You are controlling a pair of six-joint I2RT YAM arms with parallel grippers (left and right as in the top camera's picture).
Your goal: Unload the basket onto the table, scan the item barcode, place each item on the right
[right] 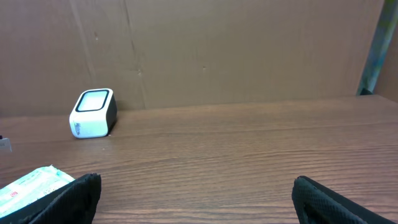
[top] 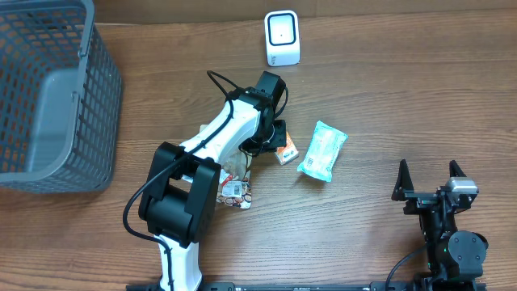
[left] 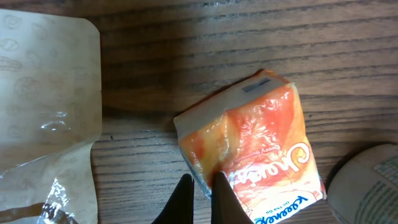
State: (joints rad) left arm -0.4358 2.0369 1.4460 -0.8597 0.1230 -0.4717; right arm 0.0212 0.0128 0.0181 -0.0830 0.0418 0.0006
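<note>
At the middle of the worktop [top: 388,97], the left claw [left: 203,186], pressed together, meets the near edge of the orange snack packet [left: 255,143]; whether it pinches the wrapper is unclear. A firm edge hold should leave the code face free for the white scanner [top: 282,38] at the far side. A teal pouch [top: 322,151] crowds the right and a brown bag [left: 43,93] the left. The right claw [top: 428,184] is spread, well apart.

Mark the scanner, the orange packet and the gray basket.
scanner [top: 282,38]: overhead view, middle of its white body.
orange packet [left: 261,143]: left wrist view, middle of its orange face.
gray basket [top: 101,113]: overhead view, on its right-hand mesh wall.
</note>
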